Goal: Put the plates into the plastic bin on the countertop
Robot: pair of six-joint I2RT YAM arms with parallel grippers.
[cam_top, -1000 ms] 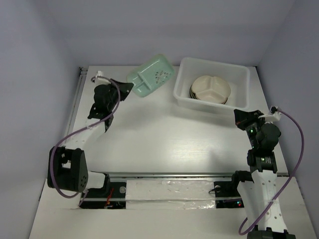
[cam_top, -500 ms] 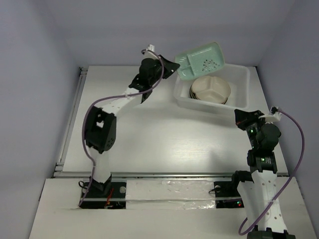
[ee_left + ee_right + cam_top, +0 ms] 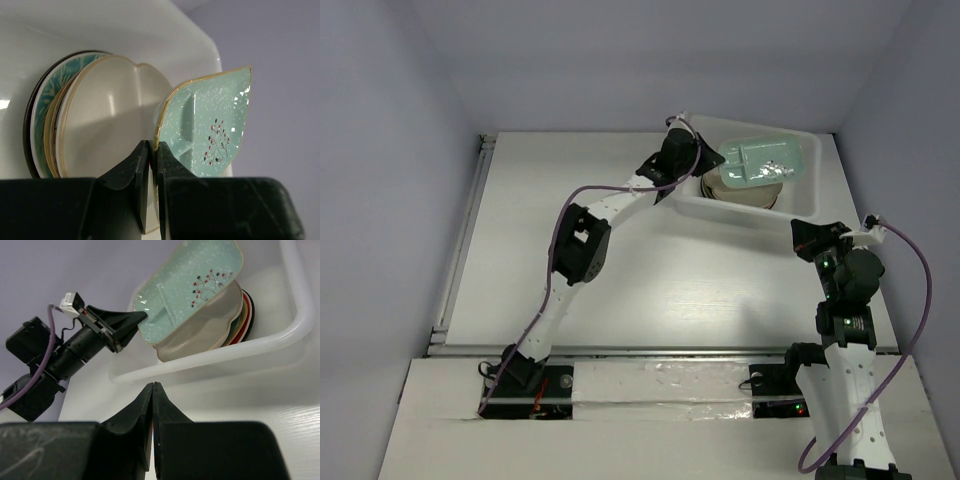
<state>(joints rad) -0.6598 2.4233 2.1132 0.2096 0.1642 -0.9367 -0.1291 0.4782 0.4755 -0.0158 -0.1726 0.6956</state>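
**Mint plate carried across to the bin**

Since the earlier frames the left arm has swept from the upper left of the top view to the upper right. It has carried the mint plate [image 3: 760, 165] from over the bare countertop [image 3: 620, 270] to over the bin [image 3: 750, 212]. The right arm has not shifted.

Nearest, at the lower right of the top view, the right claw [image 3: 802, 236] sits above the countertop just short of the bin's near wall. Its jaws are pressed together on nothing.

Farther up, the left arm stretches diagonally from the lower left to the bin's left end. There the left claw [image 3: 708, 162] is pinched narrow on the mint plate's gold-trimmed edge.

The plate hangs slightly tilted above the stack [image 3: 745, 196] lying in the bin. Its free end is close over the cream plate [image 3: 105, 130] on top, though whether they touch I cannot tell. Below the cream plate, teal floral, red and dark rims show.
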